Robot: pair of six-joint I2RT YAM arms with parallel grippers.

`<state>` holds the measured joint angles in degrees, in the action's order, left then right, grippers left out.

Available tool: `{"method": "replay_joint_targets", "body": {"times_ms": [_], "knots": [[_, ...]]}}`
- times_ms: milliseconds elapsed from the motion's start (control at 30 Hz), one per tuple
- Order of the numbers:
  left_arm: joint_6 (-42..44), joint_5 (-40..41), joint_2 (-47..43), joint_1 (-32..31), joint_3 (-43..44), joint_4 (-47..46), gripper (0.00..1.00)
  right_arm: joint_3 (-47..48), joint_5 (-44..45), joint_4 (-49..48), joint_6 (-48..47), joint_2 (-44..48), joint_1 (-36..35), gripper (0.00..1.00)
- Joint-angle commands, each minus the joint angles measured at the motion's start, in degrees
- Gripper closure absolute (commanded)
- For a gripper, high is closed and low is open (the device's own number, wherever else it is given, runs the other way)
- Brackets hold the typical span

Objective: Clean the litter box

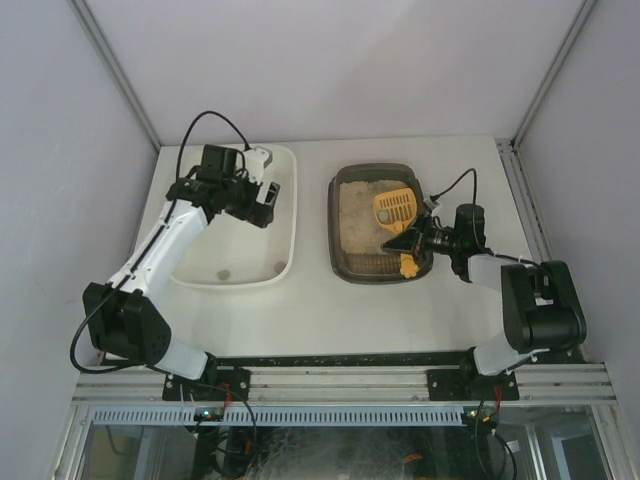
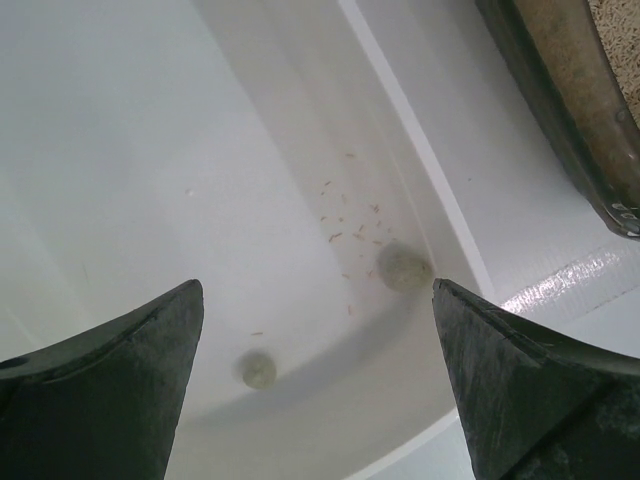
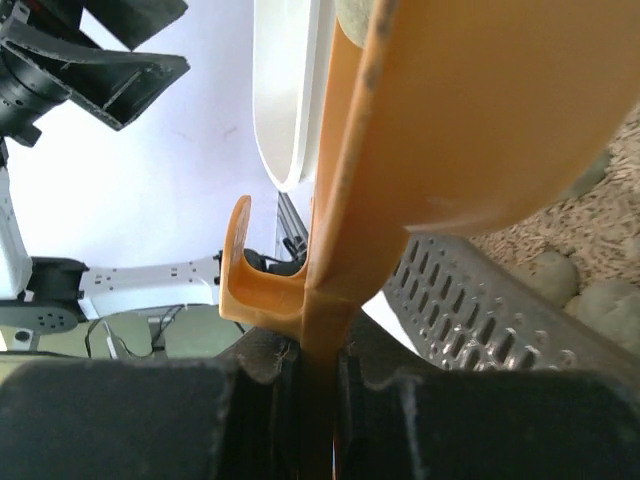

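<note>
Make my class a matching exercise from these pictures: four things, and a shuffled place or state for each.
1 orange slotted plastic scoop
2 dark brown-grey plastic litter box
3 white rectangular plastic tub
4 left end effector

a holds two small greyish clumps
b open over the tub
c clamped in the right end effector
d filled with beige litter

Pairs: 1-c, 2-d, 3-a, 4-b

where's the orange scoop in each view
Top external: scoop right of centre, over the litter box.
Left wrist: not in view.
Right wrist: scoop fills the centre and upper right.
Shared landmark: white tub.
</note>
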<state>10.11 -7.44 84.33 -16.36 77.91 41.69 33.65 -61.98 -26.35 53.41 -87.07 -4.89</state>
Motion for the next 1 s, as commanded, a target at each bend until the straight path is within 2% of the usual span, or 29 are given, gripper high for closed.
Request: {"method": "replay_joint_targets", "body": {"times_ms": [0,67,200,333,400,500,733,967], "knots": [[-0.6,-3.6,0.4,4.4,6.0,3.9,0.0,1.2,-2.3,-10.4,6.2,-0.6,-1.3,1.0],[-1.3,-4.5,-0.3,6.7,5.9,3.6,0.0,2.9,-1.1,-3.1,0.7,0.8,-3.4,1.0],[0.5,-4.3,-0.3,10.4,9.2,9.0,0.0,5.7,1.2,8.6,-6.4,3.8,-6.0,1.0],[2.9,-8.7,-2.2,15.7,9.9,13.5,0.0,7.2,2.9,13.8,-8.4,5.5,-9.2,1.0],[3.8,-10.1,-3.8,18.3,8.9,14.4,0.0,9.2,4.6,17.1,-9.6,5.8,-12.1,1.0],[4.3,-11.4,-6.1,22.3,6.8,15.5,0.0,15.1,10.0,27.0,-13.9,4.9,-18.5,1.0],[2.1,-15.3,-11.4,32.0,-0.5,13.9,0.0,34.0,19.4,41.5,-20.0,-4.6,-33.4,1.0],[-1.6,-16.3,-12.2,40.7,-3.5,12.3,0.0,53.7,34.9,60.6,-27.8,-16.8,-41.3,1.0]]}}
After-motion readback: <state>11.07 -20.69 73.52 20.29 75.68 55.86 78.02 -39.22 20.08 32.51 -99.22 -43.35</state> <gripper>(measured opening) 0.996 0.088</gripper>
